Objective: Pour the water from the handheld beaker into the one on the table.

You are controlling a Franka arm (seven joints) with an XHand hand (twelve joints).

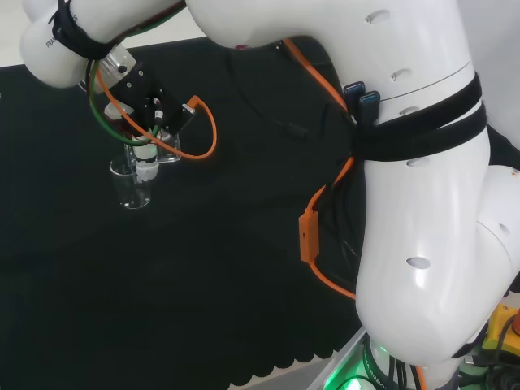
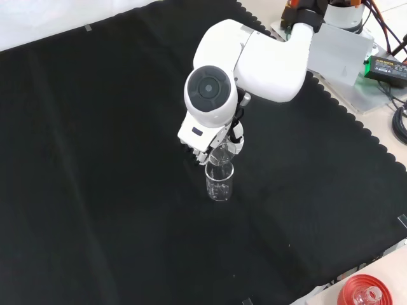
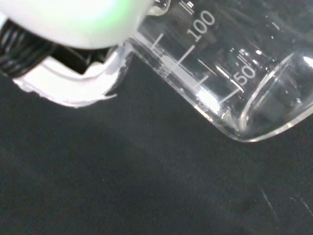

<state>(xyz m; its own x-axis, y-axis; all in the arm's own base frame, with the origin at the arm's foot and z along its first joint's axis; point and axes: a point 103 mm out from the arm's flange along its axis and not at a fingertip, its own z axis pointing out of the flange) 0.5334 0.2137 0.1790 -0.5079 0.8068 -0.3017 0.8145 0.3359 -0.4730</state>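
A clear glass beaker point(image 1: 130, 184) stands upright on the black cloth point(image 1: 203, 292); the front view shows it point(image 2: 219, 182) just below the arm's round-capped link. The hand point(image 1: 145, 112) hovers right above it, fingers curled round a second clear beaker point(image 1: 160, 149) that is tipped steeply over, its mouth close over the standing one's rim. In the front view the tipped beaker point(image 2: 223, 154) peeks out under the link, beside a fingertip point(image 2: 195, 152) of the hand. Close up, the wrist view shows this held beaker point(image 3: 220, 73) lying nearly sideways with graduation marks, next to a white part of the hand point(image 3: 73, 90). Whether water is in either beaker is unclear.
An orange cable point(image 1: 313, 227) hangs along the arm. A red ribbed stand with glassware point(image 2: 364, 295) sits off the cloth at the front view's lower right. The cloth's scalloped edge point(image 2: 356, 121) runs along the right, with grey equipment point(image 2: 346, 54) beyond it.
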